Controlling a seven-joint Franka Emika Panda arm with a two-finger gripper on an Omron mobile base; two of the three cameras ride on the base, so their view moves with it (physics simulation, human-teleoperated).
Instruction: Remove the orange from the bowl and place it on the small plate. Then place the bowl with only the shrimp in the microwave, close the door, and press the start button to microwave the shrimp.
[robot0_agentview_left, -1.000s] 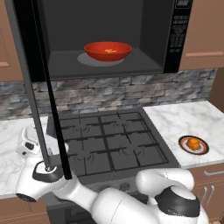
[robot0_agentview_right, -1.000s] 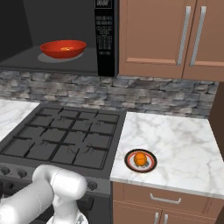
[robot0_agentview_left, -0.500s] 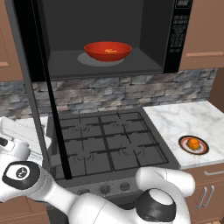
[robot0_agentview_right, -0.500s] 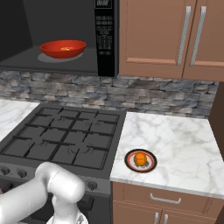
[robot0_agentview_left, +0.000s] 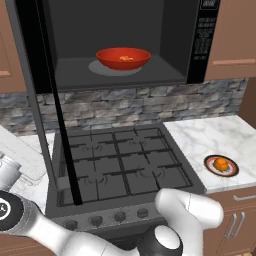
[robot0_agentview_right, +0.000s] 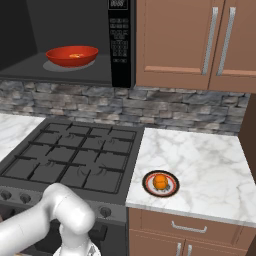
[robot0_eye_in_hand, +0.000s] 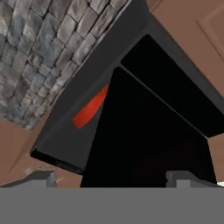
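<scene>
Straight ahead of the claw (robot0_eye_in_hand: 111, 179) looms the large black over-range microwave (robot0_agentview_left: 200, 45), its wide black dark-glass door (robot0_eye_in_hand: 144, 144) swung open edge-on and nearest the spread, empty fingertips (robot0_eye_in_hand: 43, 178). Beyond the door's left edge sits the glossy red round bowl (robot0_eye_in_hand: 89, 107) holding the curved orange shrimp (robot0_agentview_left: 125, 58). Since a second ago the arm has dropped lower left; the small round orange (robot0_agentview_right: 160, 181) rests on the red-and-black-rimmed small plate (robot0_agentview_right: 148, 185), well apart.

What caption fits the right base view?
Bowl in open microwave; orange on plate.
</scene>
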